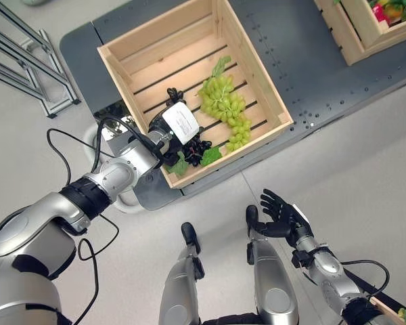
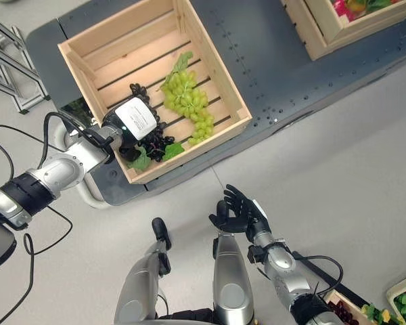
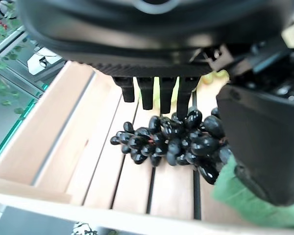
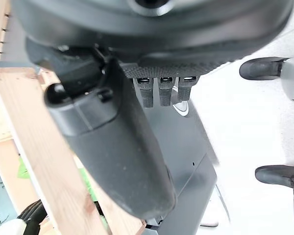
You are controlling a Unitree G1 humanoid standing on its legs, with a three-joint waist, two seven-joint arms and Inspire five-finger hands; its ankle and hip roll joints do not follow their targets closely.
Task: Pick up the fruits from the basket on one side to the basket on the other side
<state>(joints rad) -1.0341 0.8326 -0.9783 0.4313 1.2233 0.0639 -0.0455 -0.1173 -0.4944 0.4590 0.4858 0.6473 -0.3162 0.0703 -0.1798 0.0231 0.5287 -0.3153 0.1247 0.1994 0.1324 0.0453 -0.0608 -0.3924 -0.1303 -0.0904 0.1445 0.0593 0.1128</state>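
A bunch of green grapes (image 1: pixel 224 107) lies slantwise on the slatted floor of the open wooden crate (image 1: pixel 260 88), leaf at its far end. A bunch of black grapes (image 3: pixel 171 143) with green leaves lies in the crate's near corner, just beside it.

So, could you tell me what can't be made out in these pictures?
- Whether the left hand grips the black grapes: in the eye views its back covers the fingers; in the left wrist view the fingertips end at the bunch.
- The second crate's contents: cut off by the eye views' top edge.
- The green grapes' underside: hidden against the crate slats.
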